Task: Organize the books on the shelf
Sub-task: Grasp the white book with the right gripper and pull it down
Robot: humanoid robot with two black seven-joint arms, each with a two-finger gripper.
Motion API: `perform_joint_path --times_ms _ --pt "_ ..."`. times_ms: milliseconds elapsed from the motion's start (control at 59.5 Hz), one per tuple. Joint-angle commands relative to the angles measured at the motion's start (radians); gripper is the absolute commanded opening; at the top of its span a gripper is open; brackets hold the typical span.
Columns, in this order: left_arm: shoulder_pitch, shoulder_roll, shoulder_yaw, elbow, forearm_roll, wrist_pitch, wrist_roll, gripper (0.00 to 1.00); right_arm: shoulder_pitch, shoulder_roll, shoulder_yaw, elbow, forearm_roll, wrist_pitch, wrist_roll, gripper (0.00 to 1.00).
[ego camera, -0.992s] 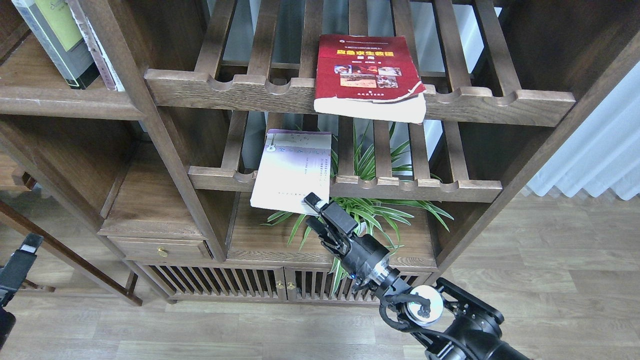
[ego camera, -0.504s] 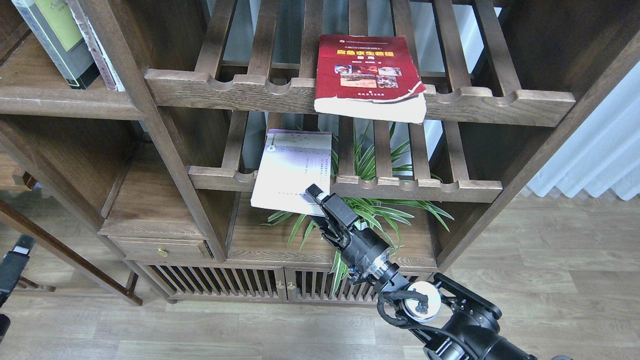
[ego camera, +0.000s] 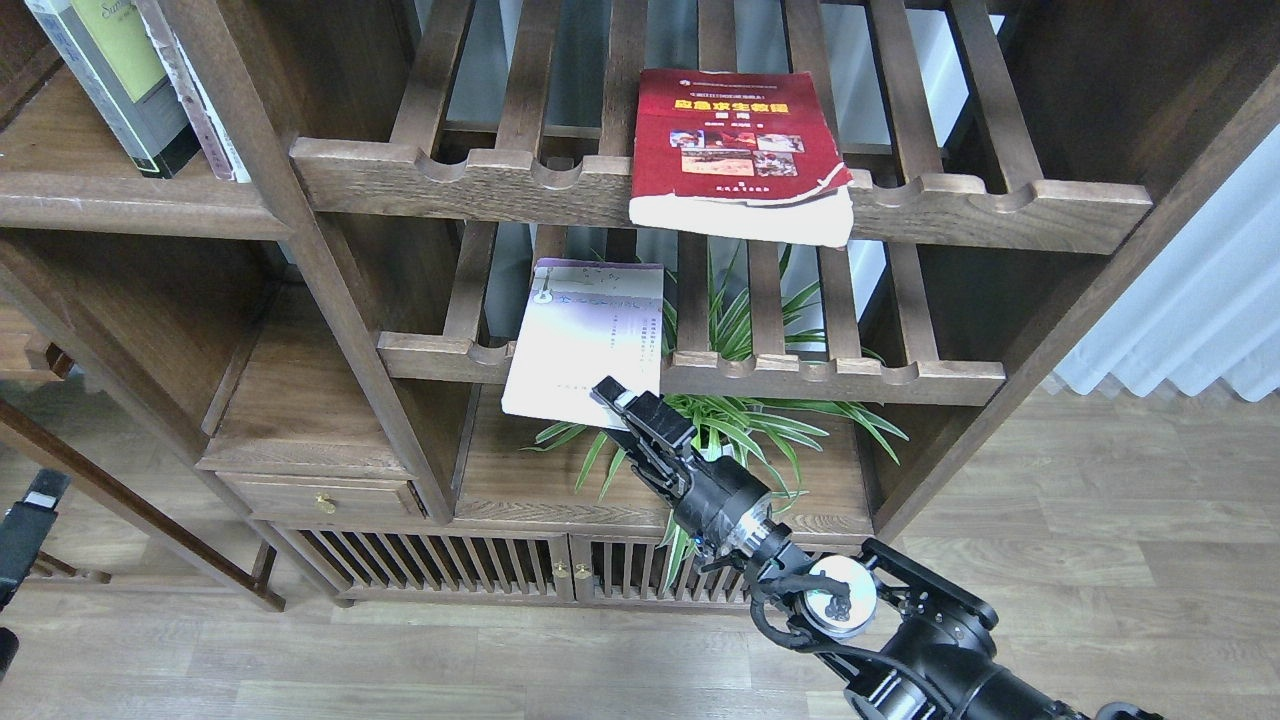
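Note:
The worn red book lies flat on the upper slatted rack, its front edge overhanging the rail. The thin white-lavender book lies on the lower slatted rack, also overhanging. The thick yellow-green book stands upright on the flat dark-brown shelf at top left. My right gripper is at the lavender book's front right corner. Its upper finger overlaps the book's edge and the jaws look open. My left gripper shows only partly at the far left edge, low down, away from the books.
A thin pale book leans beside the yellow-green one. A green spider plant stands under the lower rack, behind my right gripper. A small drawer and slatted cabinet doors are below. A white curtain hangs at right.
My right gripper has moved left and slightly up, from beside the lavender book's corner onto its front edge. The books have not moved. My left gripper has dropped slightly.

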Motion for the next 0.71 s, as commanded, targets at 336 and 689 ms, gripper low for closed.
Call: perform_joint_path --times_ms 336,689 --pt "0.0 0.003 -0.005 -0.019 -0.001 0.0 0.004 1.0 0.035 0.0 0.006 -0.012 0.0 0.008 -0.023 0.33" --pt "0.0 0.005 0.006 -0.013 -0.001 0.0 0.006 1.0 0.029 0.0 0.0 -0.026 -0.009 0.022 -0.09 0.04"
